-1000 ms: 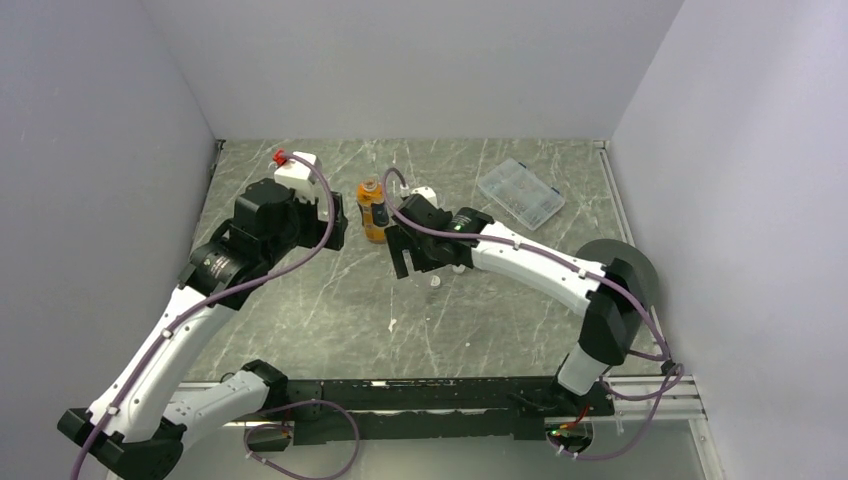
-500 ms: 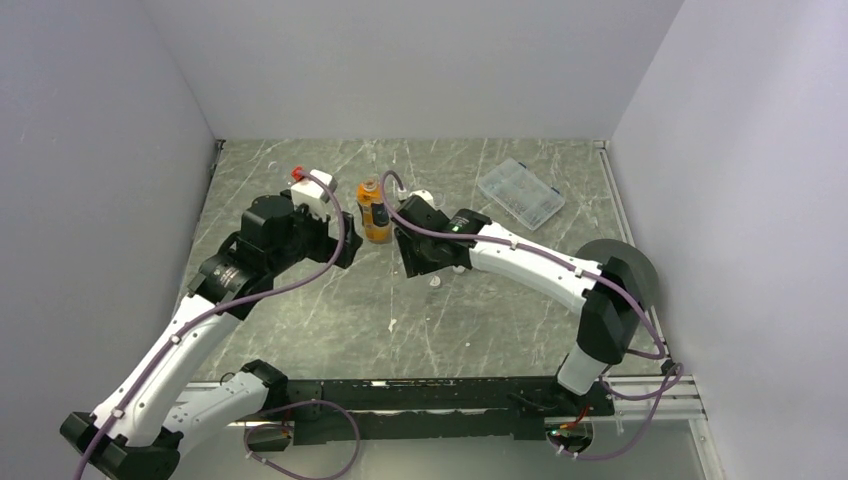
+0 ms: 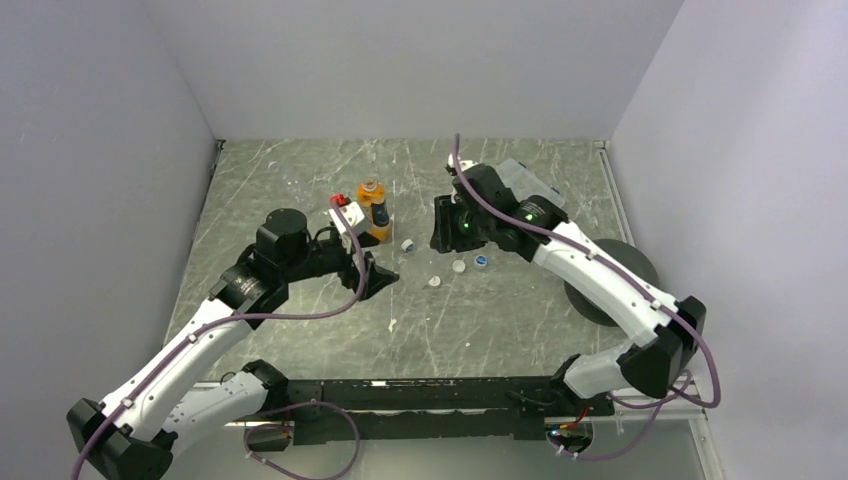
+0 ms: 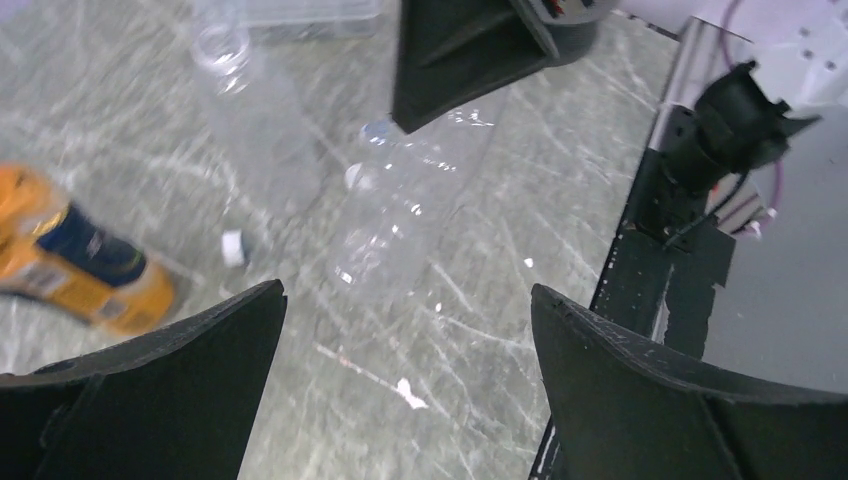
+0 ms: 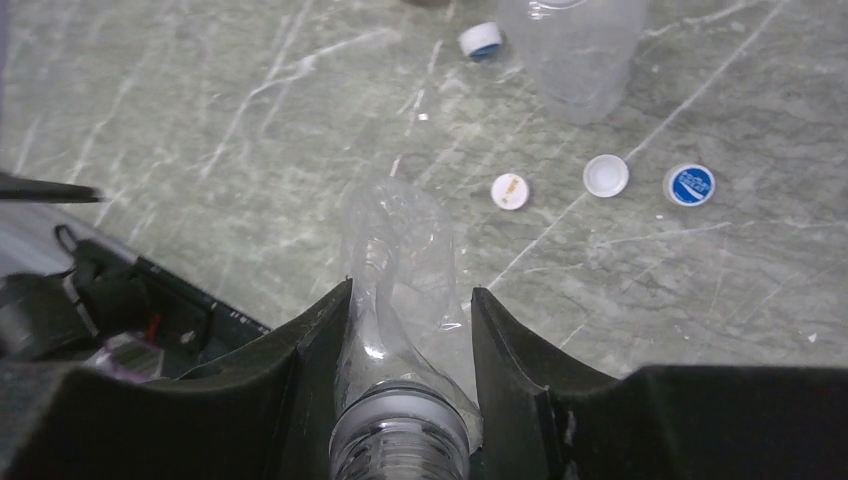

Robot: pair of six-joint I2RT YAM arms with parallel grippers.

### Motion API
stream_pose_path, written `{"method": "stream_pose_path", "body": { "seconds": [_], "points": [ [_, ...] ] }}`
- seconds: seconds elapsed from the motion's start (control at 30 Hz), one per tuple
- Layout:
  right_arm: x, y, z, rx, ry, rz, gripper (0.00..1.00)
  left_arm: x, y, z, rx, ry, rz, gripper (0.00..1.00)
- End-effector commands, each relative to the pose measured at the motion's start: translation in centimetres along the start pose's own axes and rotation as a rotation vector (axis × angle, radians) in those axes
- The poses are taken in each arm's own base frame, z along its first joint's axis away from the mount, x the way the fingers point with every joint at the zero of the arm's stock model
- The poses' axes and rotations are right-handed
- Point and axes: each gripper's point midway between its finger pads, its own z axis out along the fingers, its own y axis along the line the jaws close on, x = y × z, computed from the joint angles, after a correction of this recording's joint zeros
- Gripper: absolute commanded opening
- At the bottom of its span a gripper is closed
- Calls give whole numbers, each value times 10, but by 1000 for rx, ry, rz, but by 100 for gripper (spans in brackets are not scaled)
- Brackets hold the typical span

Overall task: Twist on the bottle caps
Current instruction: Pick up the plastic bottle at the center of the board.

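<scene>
My right gripper (image 3: 443,224) (image 5: 410,300) is shut on the neck end of a clear crumpled bottle (image 5: 398,245), held above the table. That same bottle (image 4: 405,205) hangs ahead of my open, empty left gripper (image 3: 378,276) (image 4: 405,292). A second clear bottle (image 5: 575,50) (image 4: 250,110) stands uncapped. The orange bottle (image 3: 374,212) (image 4: 80,262) stands left of the middle. Loose caps lie on the table: two white caps (image 5: 511,191) (image 5: 606,175), a blue-topped cap (image 5: 689,184) (image 3: 481,261), and a blue-rimmed white cap (image 5: 481,40) (image 3: 408,244).
A flat clear box (image 3: 532,192) lies at the back right, partly behind the right arm. A large black disc (image 3: 628,268) sits at the right under that arm. The black rail (image 3: 420,395) runs along the near table edge.
My right gripper has closed on the clear bottle and lifted it. My left arm has dropped and reached toward the middle, still open.
</scene>
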Motion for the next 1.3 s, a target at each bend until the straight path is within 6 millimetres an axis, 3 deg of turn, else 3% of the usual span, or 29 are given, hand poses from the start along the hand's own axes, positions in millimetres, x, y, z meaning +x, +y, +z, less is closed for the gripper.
{"method": "stream_pose_path", "body": {
  "seconds": [0.0, 0.23, 0.53, 0.97, 1.17, 1.27],
  "points": [
    [-10, 29, -35, -165, -31, -53, 26, -25, -34, 13, 201, -114, 174, 99],
    [-14, 47, -62, -283, -72, -88, 26, -22, -44, 41, 278, -123, 213, 99],
    [-16, 65, -76, -368, -96, -116, 27, -26, -63, 49, 391, -174, 231, 93],
    [-23, 74, -83, -392, -116, -132, 28, -11, -65, 52, 401, -130, 194, 83],
    [-23, 74, -83, -386, -122, -130, 30, -7, -58, 60, 374, -101, 165, 69],
    [-25, 71, -84, -366, -132, -124, 41, -7, -49, 65, 323, -95, 151, 56]
  ]
}}
